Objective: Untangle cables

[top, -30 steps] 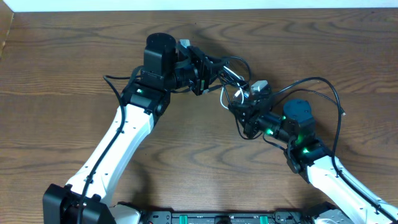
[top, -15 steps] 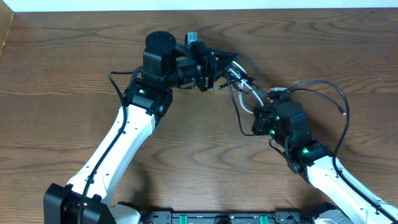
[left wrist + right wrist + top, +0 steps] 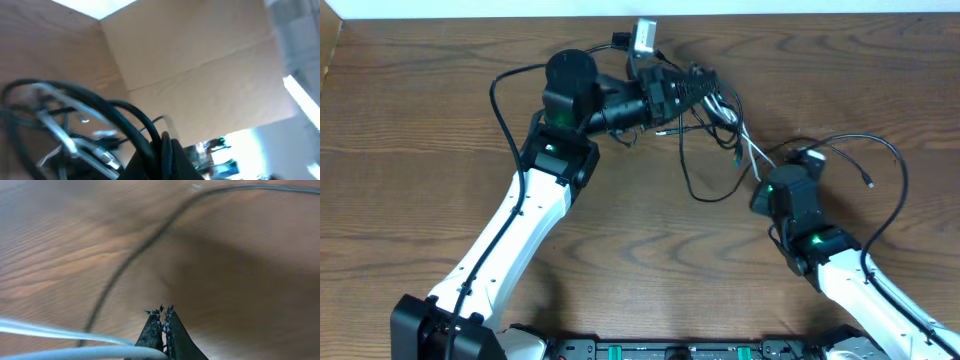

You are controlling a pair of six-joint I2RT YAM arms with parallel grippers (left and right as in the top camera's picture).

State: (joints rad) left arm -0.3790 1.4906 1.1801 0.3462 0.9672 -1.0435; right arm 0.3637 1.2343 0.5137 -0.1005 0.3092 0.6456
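The cables (image 3: 712, 100) are a tangle of black cords and one white cord, lifted off the table at the far centre. My left gripper (image 3: 692, 85) is shut on the black cords; in the left wrist view they pass between its fingers (image 3: 162, 144), with black loops (image 3: 100, 102) and pale plug ends beyond. The white cable (image 3: 748, 150) runs taut from the tangle down to my right gripper (image 3: 763, 185). In the right wrist view the jaws (image 3: 163, 312) are shut, and the white cable (image 3: 75, 352) enters at their base. A black loop (image 3: 698, 190) hangs to the table.
The wooden table (image 3: 420, 120) spans the view, with its far edge just behind the left gripper. A thin black cord with a plug end (image 3: 868, 182) arcs over the right arm. A black cable (image 3: 130, 260) lies on the wood ahead of the right jaws.
My left gripper has moved back and to the right, lifting the tangle. My right gripper has pulled right and toward the front, stretching the white cable out of the bundle.
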